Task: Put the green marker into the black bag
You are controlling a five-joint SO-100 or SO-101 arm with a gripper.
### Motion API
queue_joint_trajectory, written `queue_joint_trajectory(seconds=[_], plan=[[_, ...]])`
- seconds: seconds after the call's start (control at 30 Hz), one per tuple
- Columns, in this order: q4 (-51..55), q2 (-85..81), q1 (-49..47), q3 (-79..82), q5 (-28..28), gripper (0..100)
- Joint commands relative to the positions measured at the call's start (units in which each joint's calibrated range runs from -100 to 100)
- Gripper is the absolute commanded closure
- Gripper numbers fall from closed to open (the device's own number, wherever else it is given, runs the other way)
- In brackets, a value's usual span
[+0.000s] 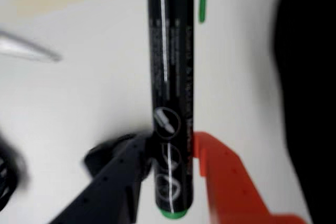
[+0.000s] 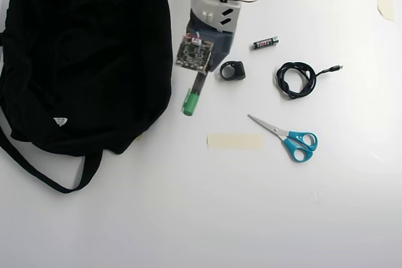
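In the wrist view the fingers (image 1: 170, 174) are closed on the green marker (image 1: 171, 103): a black finger presses its barrel from the left and an orange one from the right, near the green butt end. The marker stands lengthwise up the picture, black barrel with white print, its green cap and clip at the top edge. Behind it lies the white desk (image 1: 94, 77), with a dark mass along the right edge that is likely the black bag (image 1: 310, 87), though the blur hides detail.

In the overhead view the arm (image 2: 217, 4) reaches in from the far edge, and the marker (image 2: 192, 100) juts out below it, its green cap toward the near side, just beside the right edge of the black bag (image 2: 88, 54). Whether the marker touches the desk (image 2: 220, 205) I cannot tell. The bag fills the left part of the view, its white tag low on it and a strap looping along the near left.

To the right of the arm lie a small black battery (image 2: 265, 42), a black ring-shaped part (image 2: 232, 71), a coiled black cable (image 2: 299, 78), blue-handled scissors (image 2: 287, 137) and a strip of beige tape (image 2: 234, 141).
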Motion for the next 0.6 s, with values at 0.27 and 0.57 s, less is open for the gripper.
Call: queue_joint_trajectory(seconds=[0.27, 0.57], plan=[[-0.8, -1.4, 18.5, -0.9, 0.1, 98], [-5.6, -1.4, 35.1, -1.0, -1.3, 98]])
